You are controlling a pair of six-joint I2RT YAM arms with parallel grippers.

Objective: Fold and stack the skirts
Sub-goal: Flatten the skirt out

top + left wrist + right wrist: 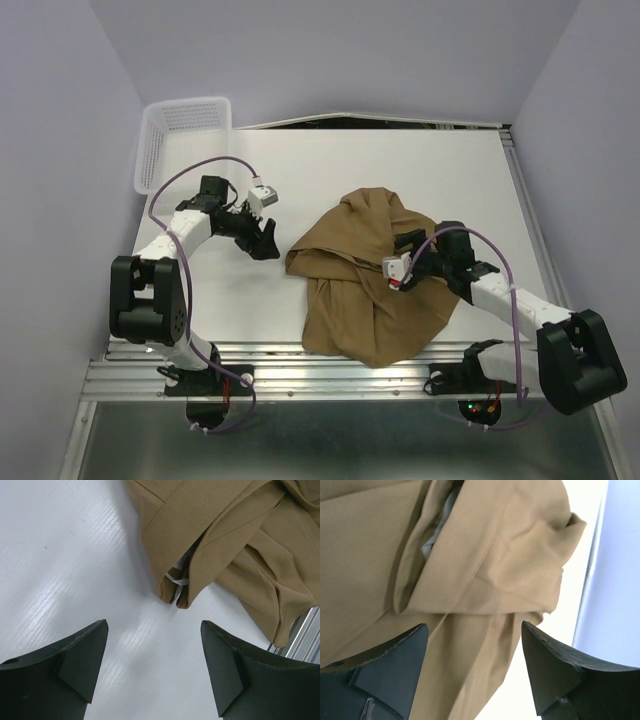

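Here the tan skirt [370,290] lies crumpled by the near edge of the table [330,165], right of middle (pale lining peeks from a fold). The right gripper [472,630] hovers over it, jaws spread, empty; the left gripper [154,626], likewise spread, hangs over bare table beside it.

— The skirt [350,310]: soft tan cloth, matt, fine twill weave?
— Yes. The table [75,555] is white, smooth, faintly ribbed, slightly glossy. The fingers [65,675] look like matt black plastic; the basket [185,118] white plastic mesh.
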